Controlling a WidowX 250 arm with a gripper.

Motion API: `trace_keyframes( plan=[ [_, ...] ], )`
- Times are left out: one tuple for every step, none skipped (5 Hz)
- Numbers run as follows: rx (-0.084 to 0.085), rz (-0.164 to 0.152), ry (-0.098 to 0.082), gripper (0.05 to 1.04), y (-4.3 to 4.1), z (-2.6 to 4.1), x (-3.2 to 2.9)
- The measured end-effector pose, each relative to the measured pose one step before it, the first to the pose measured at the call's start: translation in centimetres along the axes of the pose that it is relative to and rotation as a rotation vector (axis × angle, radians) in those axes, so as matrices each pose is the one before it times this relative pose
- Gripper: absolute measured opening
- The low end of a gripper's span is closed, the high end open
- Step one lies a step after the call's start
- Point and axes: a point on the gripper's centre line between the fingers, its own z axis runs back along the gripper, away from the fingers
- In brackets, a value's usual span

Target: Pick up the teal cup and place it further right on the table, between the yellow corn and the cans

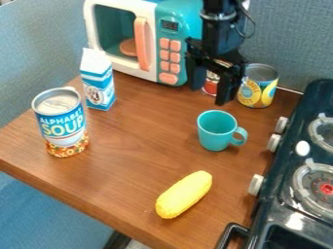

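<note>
Black glossy toy stove (pixel 287 177) with pale knobs and grey burner rings lies nearest, along the right side of the camera view, beside a brown wood-grain surface (pixel 133 170). Close to it on that surface rests a yellow, bumpy plastic corn cob (pixel 185 194); its long axis runs from between one and two o'clock to between seven and eight, twelve o'clock being the top of the view.

Farther back, the black two-finger end effector (pixel 209 95) hangs down from the top, open, its fingers well apart and nothing visibly gripped. A small red-and-white cylindrical can (pixel 211 83) shows between the fingers and seems to stand behind them; whether they touch it, I cannot tell.

At about six o'clock from the end effector stands a round teal mug (pixel 214 130), upright and near, its opening up and its handle pointing to roughly four o'clock. The corn cob lies beyond the mug, also close to six o'clock. At about three o'clock, just beside the end effector, stands an upright yellow-and-blue metal can (pixel 259 88).

A teal-and-white toy microwave (pixel 155 40) with a pink handle and buttons sits between ten and eleven o'clock. Toward nine is a blue-and-white gabled carton (pixel 98 86); between eight and nine, a tall blue-and-white labelled can (pixel 61 121) stands upright.
</note>
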Motion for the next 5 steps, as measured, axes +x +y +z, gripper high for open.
trace_keyframes(
  plan=[
    [0.0284, 0.0337, 0.0749, 1.005, 0.786, 0.398, -3.568],
    [0.0312, -0.0062, 0.0646, 1.001, 0.269, -1.114, -3.295],
    [0.0259, -0.0129, 0.0162, 1.001, -0.003, -0.609, -1.974],
    [-0.0163, -0.015, 0.0042, 1.001, -0.409, -0.258, -0.621],
    [-0.0117, -0.0085, 0.0133, 1.001, -0.875, -0.355, -0.18]
  ],
)
